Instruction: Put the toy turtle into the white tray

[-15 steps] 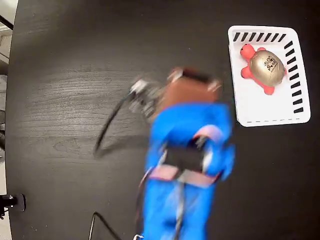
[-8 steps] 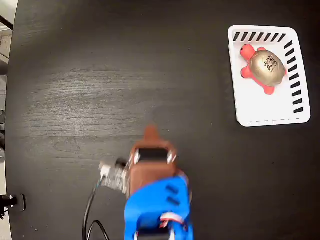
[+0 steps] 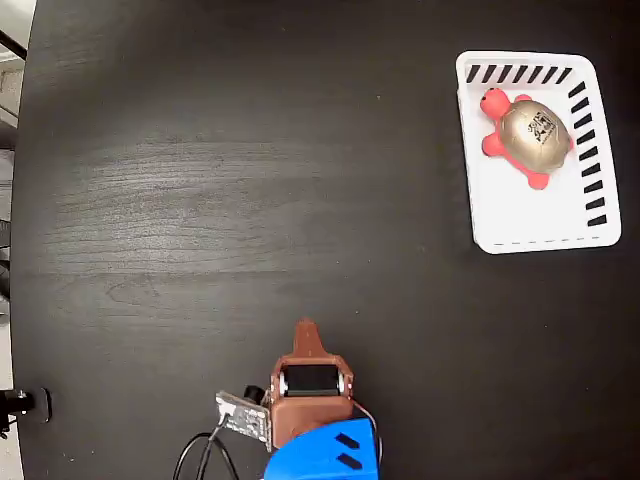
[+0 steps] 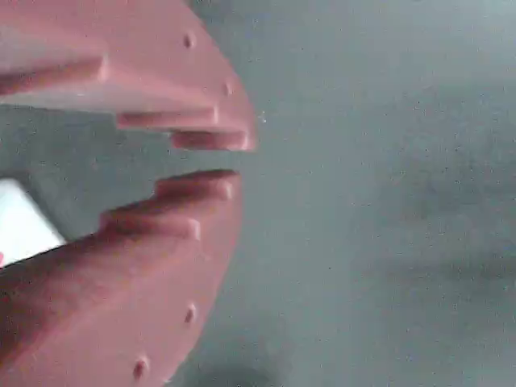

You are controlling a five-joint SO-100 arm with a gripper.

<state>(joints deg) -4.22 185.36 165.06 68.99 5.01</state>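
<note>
At the bottom centre of the fixed view my arm (image 3: 322,455) has a bright blue shell with two dark slots. Its gripper (image 3: 306,332) is reddish brown with a black block, and black cables trail lower left. In the wrist view the fingers (image 4: 145,266) show stepped ridges and small holes.

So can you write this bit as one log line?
toy turtle: in white tray | tool: slightly open, empty, near bottom edge | task: looks done

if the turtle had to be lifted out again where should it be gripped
Probably across the domed shell of the toy turtle, coming straight down from above. It lies diagonally in the white tray, head toward the upper left, so the gripper should close across the shell's narrower width, between the legs.
</note>
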